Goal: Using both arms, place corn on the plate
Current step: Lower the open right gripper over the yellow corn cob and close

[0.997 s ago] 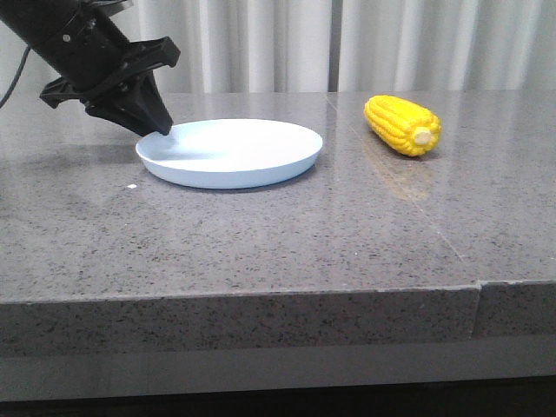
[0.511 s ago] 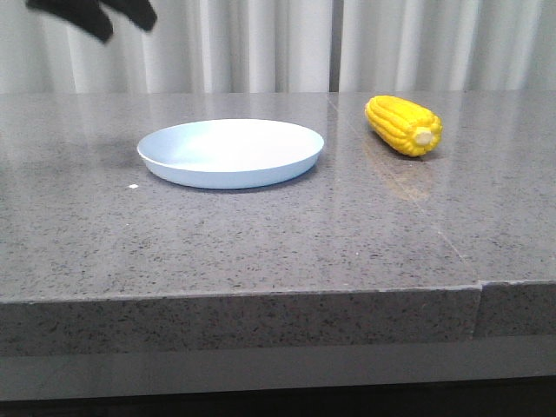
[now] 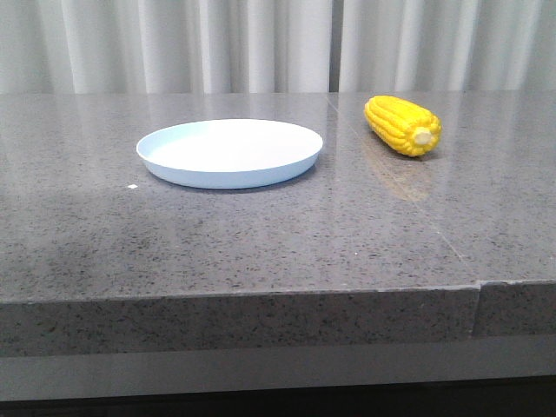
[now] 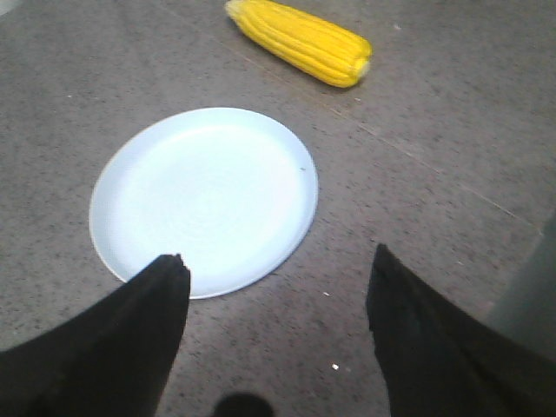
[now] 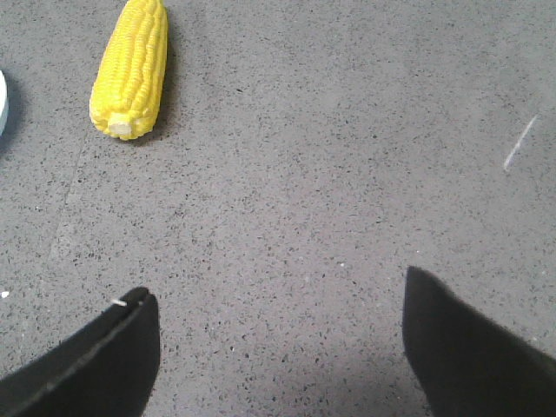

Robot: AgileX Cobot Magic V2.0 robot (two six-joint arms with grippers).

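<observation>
The corn (image 3: 402, 125) lies on the grey table (image 3: 278, 234), to the right of the plate (image 3: 229, 153) and apart from it. The left hand (image 4: 276, 291) hangs above the plate's edge with fingers apart, holding nothing. The right hand (image 5: 280, 317) is also spread wide over bare table near the corn.

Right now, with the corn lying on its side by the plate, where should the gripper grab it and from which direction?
Grip the corn around its thick middle, coming straight down from above, fingers closing across its width. It lies flat on the table, apart from the plate, so its rounded sides are free, while the ends taper and would likely slip.
</observation>
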